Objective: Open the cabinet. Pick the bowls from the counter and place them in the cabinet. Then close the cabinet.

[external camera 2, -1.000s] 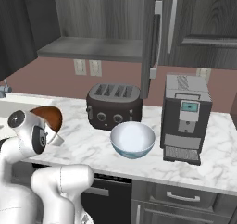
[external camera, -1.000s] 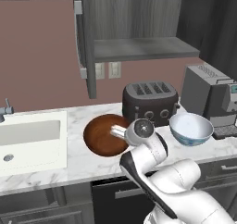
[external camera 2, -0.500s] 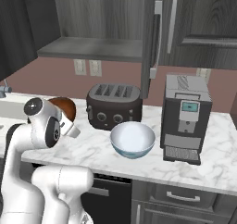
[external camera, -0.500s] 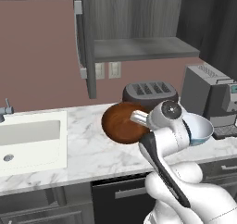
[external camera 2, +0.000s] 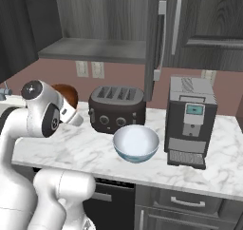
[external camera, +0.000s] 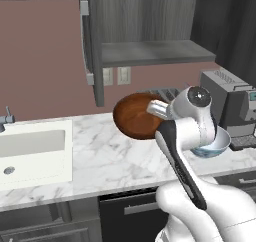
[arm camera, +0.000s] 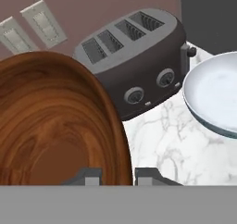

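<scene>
Glossy wood bowl (arm camera: 51, 126); veined marble counter (external camera: 100, 161); wood-grain cabinet (external camera 2: 199, 24).

this is a kitchen. a white marble surface (external camera: 95, 161) has a white sink (external camera: 30, 151) set in it with a tap (external camera: 6, 117). a dark toaster (external camera 2: 116, 109) and a coffee machine (external camera 2: 191, 119) stand on it. dark grey cabinets (external camera 2: 190, 24) with long silver handles hang on the wall above, and drawers (external camera 2: 185, 203) sit below. two plug sockets (external camera 2: 90, 69) are on the pink wall.
</scene>
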